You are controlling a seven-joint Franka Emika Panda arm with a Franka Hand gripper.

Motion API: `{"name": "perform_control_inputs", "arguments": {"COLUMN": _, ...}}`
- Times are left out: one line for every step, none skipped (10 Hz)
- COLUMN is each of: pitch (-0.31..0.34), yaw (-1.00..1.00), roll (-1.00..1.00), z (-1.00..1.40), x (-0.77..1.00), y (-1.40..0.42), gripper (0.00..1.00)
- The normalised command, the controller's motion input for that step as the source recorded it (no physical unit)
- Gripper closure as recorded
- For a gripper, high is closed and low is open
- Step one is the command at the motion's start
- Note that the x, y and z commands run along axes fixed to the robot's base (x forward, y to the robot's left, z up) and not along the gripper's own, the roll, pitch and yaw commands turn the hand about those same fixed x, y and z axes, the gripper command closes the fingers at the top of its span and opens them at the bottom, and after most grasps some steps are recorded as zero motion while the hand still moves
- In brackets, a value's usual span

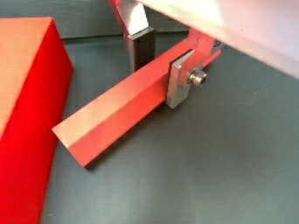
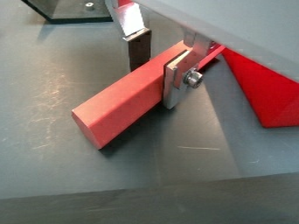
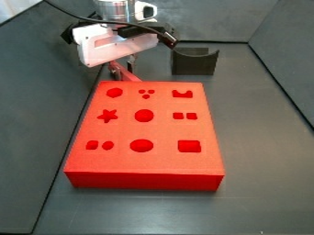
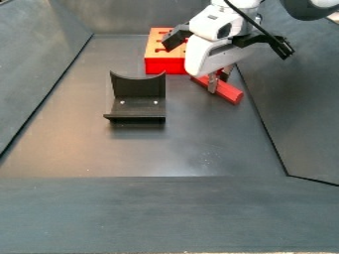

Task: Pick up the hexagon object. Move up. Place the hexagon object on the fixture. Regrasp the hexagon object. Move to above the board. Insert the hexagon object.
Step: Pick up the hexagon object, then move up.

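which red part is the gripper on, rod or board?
The hexagon object, the slim faceted rod lying on the floor between the fingers of the gripper. The board is the big slab with cut-outs, ungripped.

hand [image 4: 216, 77] around hexagon object [image 1: 122, 109] beside the board [image 3: 145, 133], fixture [image 4: 135, 99] apparently well apart

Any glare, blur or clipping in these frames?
In both wrist views the hexagon object is sharp between the gripper fingers; in a wrist view pale sheen streaks the floor; in a side view the board looks saturated, cut-outs low-contrast.
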Motion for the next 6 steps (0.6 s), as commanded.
{"name": "perform_control_inputs", "arguments": {"pitch": 0.0, "yaw": 0.0, "roll": 0.0, "z": 0.0, "x": 0.0, "y": 0.0, "gripper": 1.0}}
{"name": "perform_control_inputs", "arguments": {"pitch": 0.0, "yaw": 0.0, "roll": 0.0, "z": 0.83, "x": 0.0, "y": 0.0, "gripper": 1.0}}
{"name": "perform_control_inputs", "arguments": {"pitch": 0.005, "yaw": 0.04, "roll": -0.01, "z": 0.8, "x": 0.03, "y": -0.07, "gripper": 1.0}}
{"name": "perform_control_inputs", "arguments": {"pitch": 0.041, "yaw": 0.05, "roll": -0.01, "z": 0.71, "x": 0.01, "y": -0.06, "gripper": 1.0}}
{"name": "perform_control_inputs", "arguments": {"pitch": 0.062, "yaw": 0.05, "roll": -0.01, "z": 0.6, "x": 0.01, "y": -0.04, "gripper": 1.0}}
{"name": "perform_control_inputs", "arguments": {"pitch": 0.068, "yaw": 0.04, "roll": -0.01, "z": 0.47, "x": 0.0, "y": -0.03, "gripper": 1.0}}
